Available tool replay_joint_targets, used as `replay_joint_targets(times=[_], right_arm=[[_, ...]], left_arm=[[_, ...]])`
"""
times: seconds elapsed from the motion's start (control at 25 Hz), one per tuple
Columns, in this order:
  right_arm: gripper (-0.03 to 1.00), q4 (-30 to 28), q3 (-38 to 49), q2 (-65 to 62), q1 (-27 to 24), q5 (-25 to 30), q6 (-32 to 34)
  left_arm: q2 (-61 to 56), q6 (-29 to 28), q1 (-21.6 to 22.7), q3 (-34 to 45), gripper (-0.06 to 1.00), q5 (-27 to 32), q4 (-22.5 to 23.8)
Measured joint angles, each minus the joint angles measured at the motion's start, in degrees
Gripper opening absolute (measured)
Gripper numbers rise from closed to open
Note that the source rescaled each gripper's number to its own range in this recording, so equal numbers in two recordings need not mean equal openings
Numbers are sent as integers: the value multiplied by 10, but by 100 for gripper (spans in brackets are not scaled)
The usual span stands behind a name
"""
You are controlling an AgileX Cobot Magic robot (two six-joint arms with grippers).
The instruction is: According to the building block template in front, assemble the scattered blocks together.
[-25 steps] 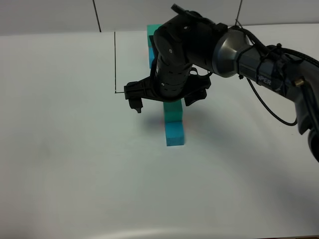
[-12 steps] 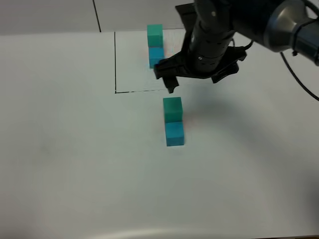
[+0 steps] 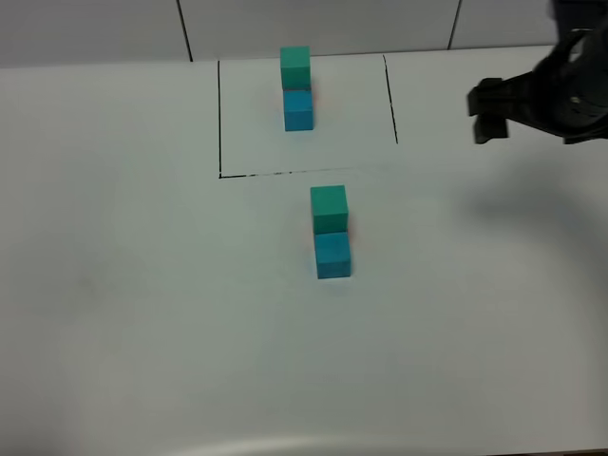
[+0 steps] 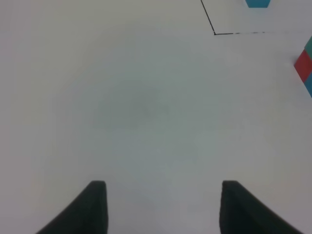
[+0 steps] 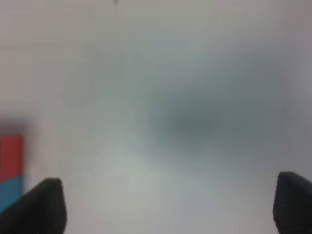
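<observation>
Hanging released at the table's (image 3: 142,332) right edge, right gripper (image 5: 170,204) leaves assembled blocks (image 3: 331,231) unobstructed.

Table: a plain white matte tabletop (image 3: 142,313) fills nearly the whole high view.
Wall: a pale grey panelled wall (image 3: 95,28) runs along the far edge of the table.
Panel seams: two thin dark seams, one (image 3: 186,30) left of the middle, one (image 3: 455,24) to the right, both slightly slanted.
Light: soft and even; a faint grey shadow (image 3: 518,204) lies on the table at the right side.
Near edge: a paler curved band (image 3: 313,445) along the bottom.
</observation>
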Motion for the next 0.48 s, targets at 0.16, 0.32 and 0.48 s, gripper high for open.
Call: replay_joint_targets(times=[0.16,0.32,0.48], right_arm=[[73,-6,53,-81,-38,-5,-10],[74,-35,98,-167,-51,-14,-10],[81,-60,135,-253,-53,-14,-10]], left_arm=[[0,0,0,0,16,0,0],[0,0,0,0,16,0,0],[0,0,0,0,16,0,0]])
